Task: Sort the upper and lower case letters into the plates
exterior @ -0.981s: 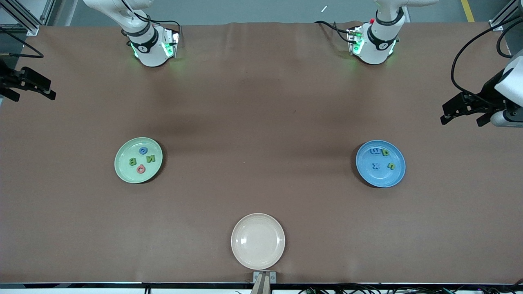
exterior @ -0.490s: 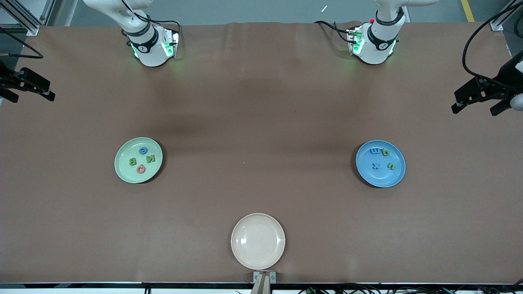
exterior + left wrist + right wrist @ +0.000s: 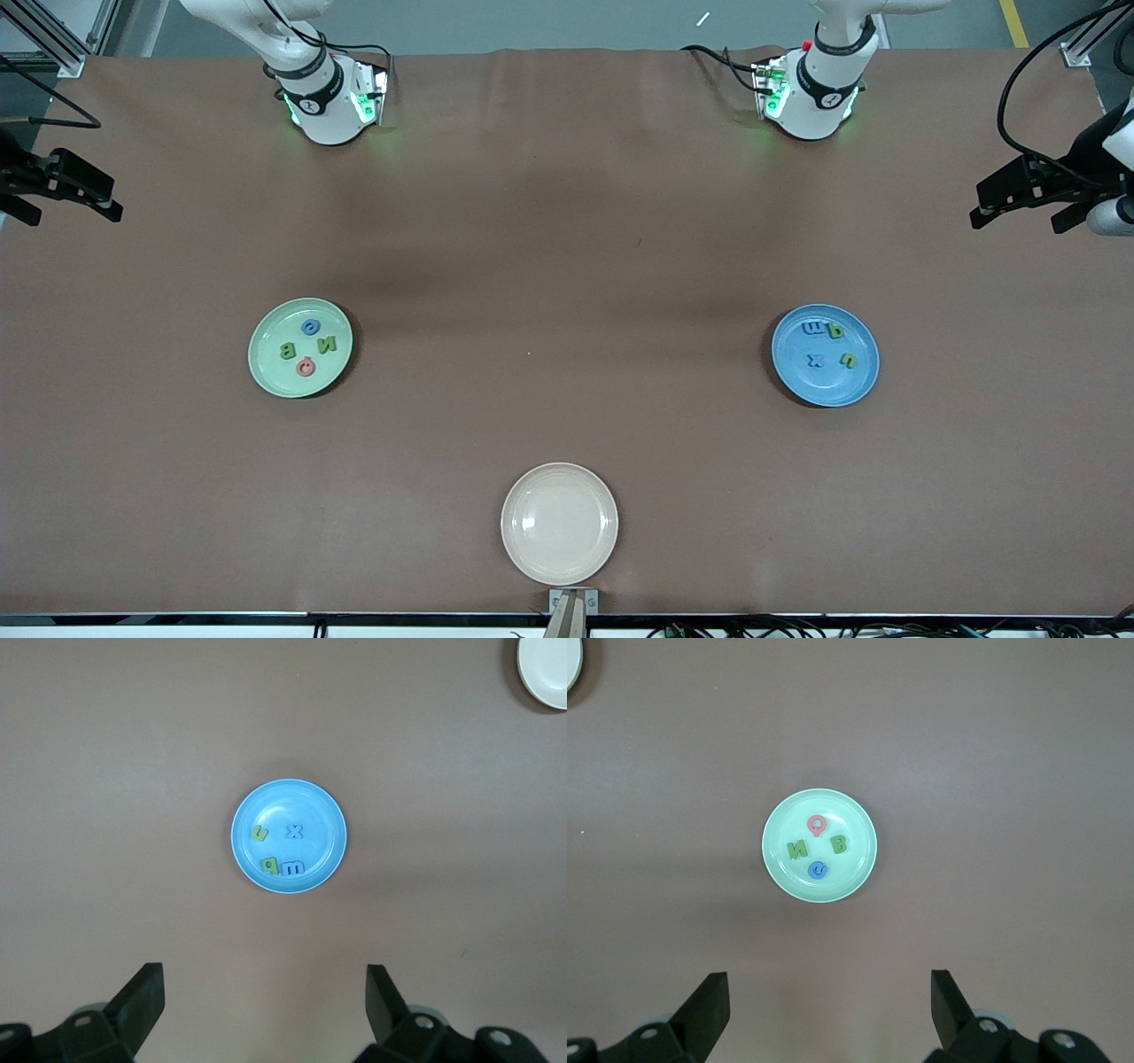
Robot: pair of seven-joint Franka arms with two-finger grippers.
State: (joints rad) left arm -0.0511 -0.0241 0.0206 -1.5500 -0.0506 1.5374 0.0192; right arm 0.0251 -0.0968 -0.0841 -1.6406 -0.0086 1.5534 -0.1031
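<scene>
The pale green plate (image 3: 273, 372) holds a blue letter (image 3: 311, 327), two green letters (image 3: 327, 345) and a red letter (image 3: 306, 366). It also shows in the right wrist view (image 3: 852, 873). The blue plate (image 3: 828, 387) holds two blue letters (image 3: 811, 329) and two green letters (image 3: 834, 330). It also shows in the left wrist view (image 3: 275, 804). My left gripper (image 3: 1015, 223) is open and empty, high over the left arm's end of the table (image 3: 264, 973). My right gripper (image 3: 73, 215) is open and empty, high over the right arm's end (image 3: 828, 978).
A cream-beige plate (image 3: 559, 496) lies empty at the table's edge nearest the front camera, midway between the two ends. The two arm bases (image 3: 328, 97) stand along the edge farthest from that camera.
My left gripper has risen a little. The right gripper has hardly moved. The letters and plates have not moved.
</scene>
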